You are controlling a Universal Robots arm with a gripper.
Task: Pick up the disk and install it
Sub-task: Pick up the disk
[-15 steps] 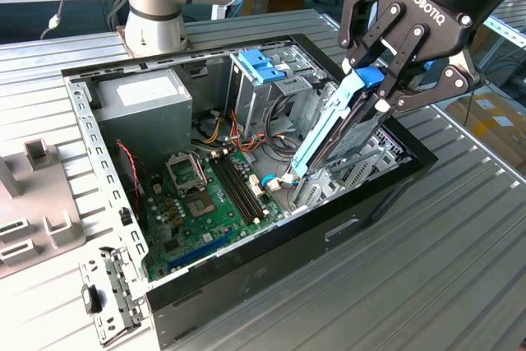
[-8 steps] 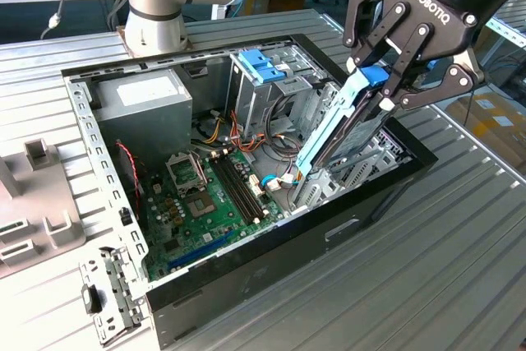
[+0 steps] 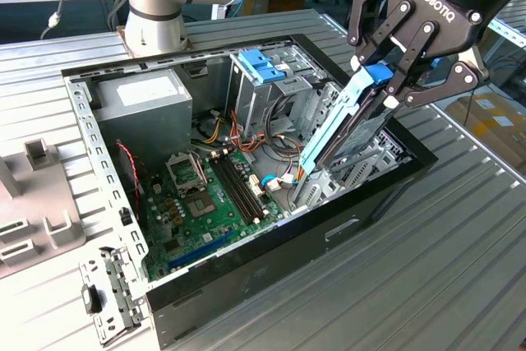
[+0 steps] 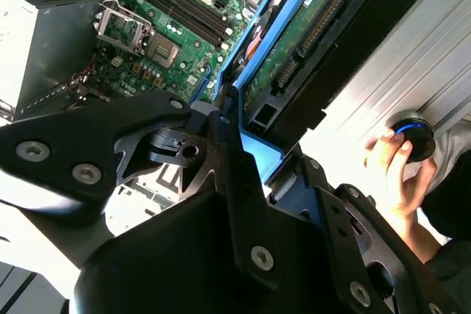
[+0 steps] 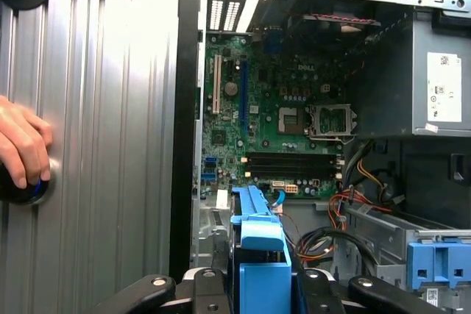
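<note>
Starting from the slatted metal table (image 3: 460, 228), we are looking at an open computer case (image 3: 246, 273) lying on its side, with the grey power supply (image 3: 144, 100) sitting in its far corner and the green motherboard (image 3: 197, 211) lying flat across its floor. Over the end of the case at the exterior view's right, the gripper (image 3: 390, 80) is clamping its fingers on the upper end of the disk (image 3: 349, 125), so we are judging the pick-up as done. The disk is hanging steeply tilted, its lower end dipping inside the case beside the drive cage and its upper end standing above the rim. In the second wrist view its circuit-board side (image 4: 294, 42) is facing the camera. It is not lying flat or seated in any bay, so we are judging the installing as under way and not yet finished. Beyond it, the light-blue latch piece (image 3: 261, 66) is sitting on top of the cage. Off the case, a person's hand (image 4: 394, 174) is resting on a small round knob (image 4: 412, 137).
</note>
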